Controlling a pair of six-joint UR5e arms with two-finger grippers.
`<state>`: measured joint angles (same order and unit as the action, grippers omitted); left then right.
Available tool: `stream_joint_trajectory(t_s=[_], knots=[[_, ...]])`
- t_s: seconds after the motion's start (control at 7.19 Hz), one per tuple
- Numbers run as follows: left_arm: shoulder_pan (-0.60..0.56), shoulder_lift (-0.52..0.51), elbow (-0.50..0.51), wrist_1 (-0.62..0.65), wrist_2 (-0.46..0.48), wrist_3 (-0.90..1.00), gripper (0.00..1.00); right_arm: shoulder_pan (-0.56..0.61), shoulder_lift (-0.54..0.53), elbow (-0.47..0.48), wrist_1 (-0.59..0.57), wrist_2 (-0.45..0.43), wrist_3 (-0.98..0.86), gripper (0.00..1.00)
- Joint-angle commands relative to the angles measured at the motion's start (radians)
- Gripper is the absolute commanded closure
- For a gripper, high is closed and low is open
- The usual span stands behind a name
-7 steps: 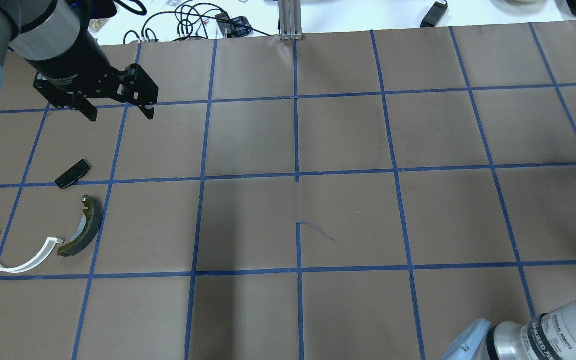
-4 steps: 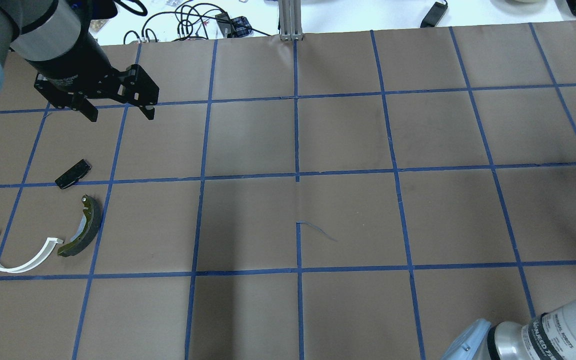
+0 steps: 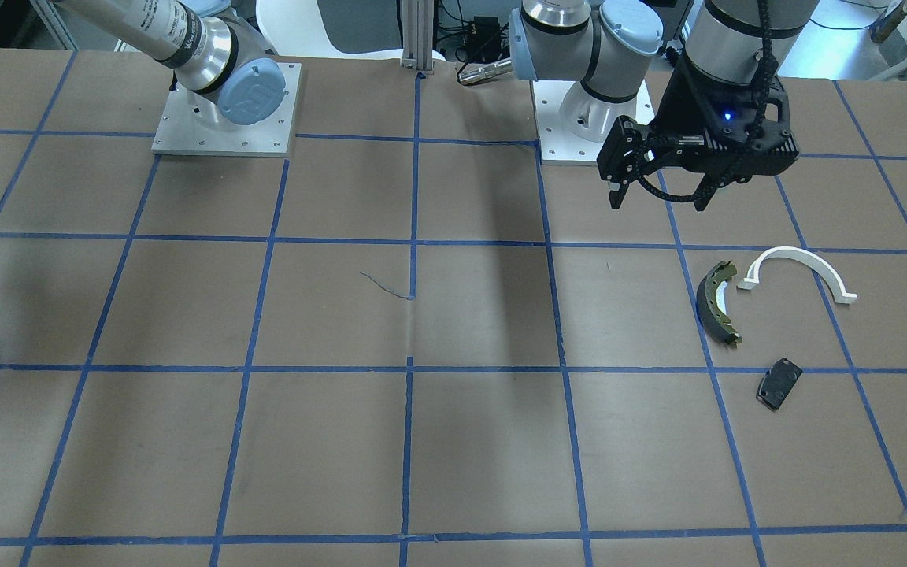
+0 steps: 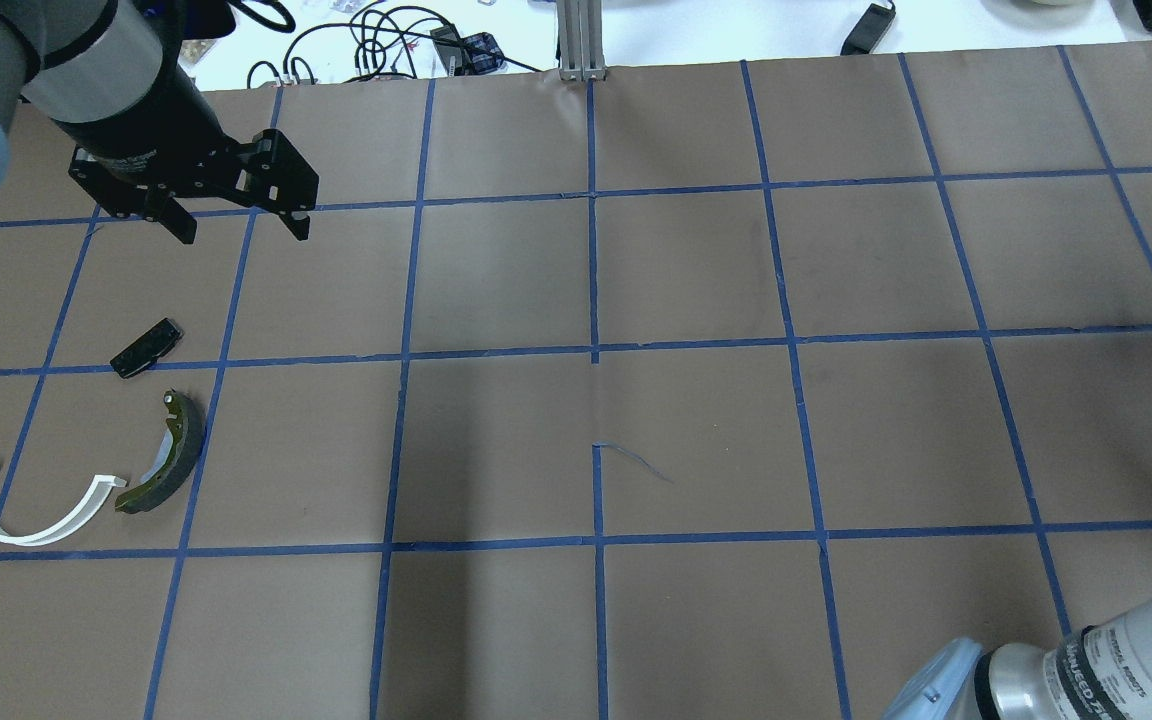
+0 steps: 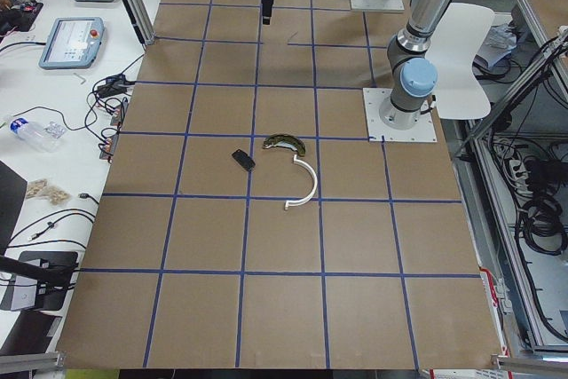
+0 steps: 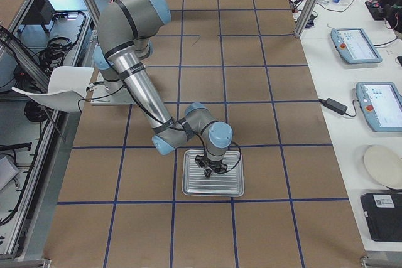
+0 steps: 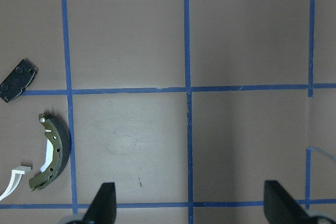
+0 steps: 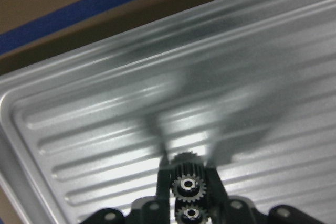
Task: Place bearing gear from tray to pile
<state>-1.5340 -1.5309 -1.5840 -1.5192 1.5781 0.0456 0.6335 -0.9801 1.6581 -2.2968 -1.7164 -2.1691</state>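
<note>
The bearing gear, small, dark and toothed, sits between the fingers of my right gripper, which is shut on it over the ribbed metal tray. The exterior right view shows that gripper over the tray. The pile lies at the table's left: an olive brake shoe, a white arc and a black plate. They also show in the left wrist view as the shoe and the plate. My left gripper is open and empty, above the table on my side of the pile.
My right arm's forearm comes in at the overhead view's bottom right. An aluminium post and cables are at the table's far edge. The arm bases stand at the robot's side.
</note>
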Motion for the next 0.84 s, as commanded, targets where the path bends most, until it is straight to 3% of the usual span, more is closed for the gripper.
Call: stream_joint_trajectory(t_s=[0.0, 0.42, 0.56, 0.7], knots=[[0.0, 0.0, 0.001, 0.001, 0.0, 0.0, 0.0, 0.0, -0.005, -0.003, 0.0, -0.005, 0.0, 0.85], [0.0, 0.002, 0.001, 0.001, 0.0, 0.0, 0.0, 0.018, -0.105, -0.003, 0.054, 0.014, 0.098, 0.85], [0.0, 0.002, 0.001, 0.001, 0.0, 0.0, 0.0, 0.052, -0.15, -0.004, 0.113, 0.079, 0.221, 0.85], [0.0, 0.002, 0.001, 0.001, 0.0, 0.0, 0.0, 0.131, -0.211, 0.003, 0.141, 0.09, 0.326, 0.85]])
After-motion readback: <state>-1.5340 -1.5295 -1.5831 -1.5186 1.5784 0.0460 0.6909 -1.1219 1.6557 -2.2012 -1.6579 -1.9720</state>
